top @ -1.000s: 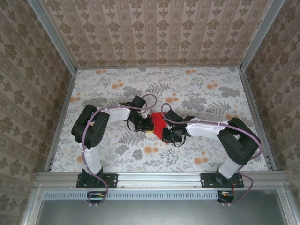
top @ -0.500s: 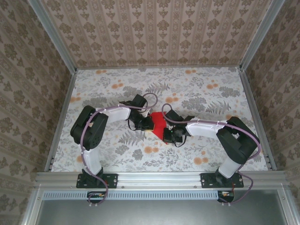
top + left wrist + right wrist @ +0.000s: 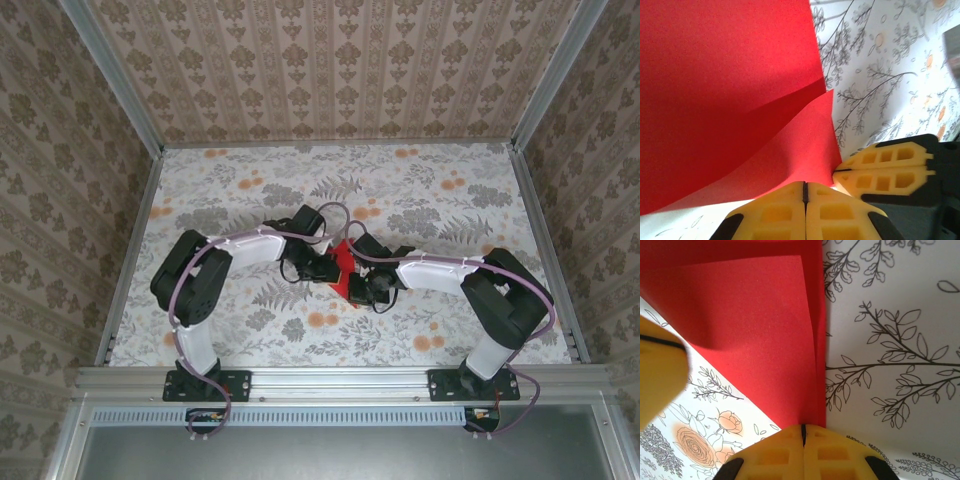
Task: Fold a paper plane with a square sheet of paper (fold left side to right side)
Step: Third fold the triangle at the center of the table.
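The left end effector [image 3: 805, 192], yellow pads pressed together, is clamped on one edge of the square sheet of paper [image 3: 725, 85]. It holds a red flap bowed up off the flowered worktop [image 3: 875, 75]. Just beside it on the right sits the right end effector [image 3: 885, 167], its own pads also together.

From the right wrist, the right end effector [image 3: 802, 434] meets the near corner of the paper [image 3: 755, 315], where two red layers lie one over the other along a straight edge. Whether it pinches that corner or only presses on it cannot be told. The left end effector [image 3: 660, 370] shows as a yellow blur at the left.

From above, the sheet [image 3: 342, 262] lies near the middle of the worktop [image 3: 450, 200]. It sits between the left end effector [image 3: 325, 270] and the right end effector [image 3: 356, 288], both arms bent inward toward it.
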Available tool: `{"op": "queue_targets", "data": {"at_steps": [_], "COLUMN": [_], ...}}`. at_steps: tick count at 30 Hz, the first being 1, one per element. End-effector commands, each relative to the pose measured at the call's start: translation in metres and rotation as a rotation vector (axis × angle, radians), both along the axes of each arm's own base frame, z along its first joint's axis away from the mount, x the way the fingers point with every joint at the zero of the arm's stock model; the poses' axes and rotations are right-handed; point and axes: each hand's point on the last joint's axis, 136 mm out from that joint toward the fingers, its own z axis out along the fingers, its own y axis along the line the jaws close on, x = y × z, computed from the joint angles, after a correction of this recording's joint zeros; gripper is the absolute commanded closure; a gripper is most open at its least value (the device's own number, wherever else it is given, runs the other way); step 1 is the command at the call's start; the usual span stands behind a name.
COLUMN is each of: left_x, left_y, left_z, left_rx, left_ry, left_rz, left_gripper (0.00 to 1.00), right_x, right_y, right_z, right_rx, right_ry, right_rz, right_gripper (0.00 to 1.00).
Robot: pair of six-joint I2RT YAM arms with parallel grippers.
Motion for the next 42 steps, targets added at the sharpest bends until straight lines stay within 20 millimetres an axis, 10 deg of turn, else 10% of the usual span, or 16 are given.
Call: {"op": "queue_targets", "data": {"at_steps": [1, 42], "left_x": [-0.004, 0.02], "left_y": [-0.007, 0.04], "left_z": [-0.005, -0.039], "left_rx": [-0.014, 0.092], "left_ry": [0.009, -0.033], "left_rz": [-0.051, -0.007], "left_gripper": [0.94, 0.96], "right_x": [-0.027, -0.031], "right_y": [-0.028, -0.032], "right_z": [-0.033, -0.037], "right_rx": [-0.137, -0.151], "right_ry": [0.118, 0.145], "right_rz": [0.001, 0.009], "right_gripper": [1.0, 1.0]}}
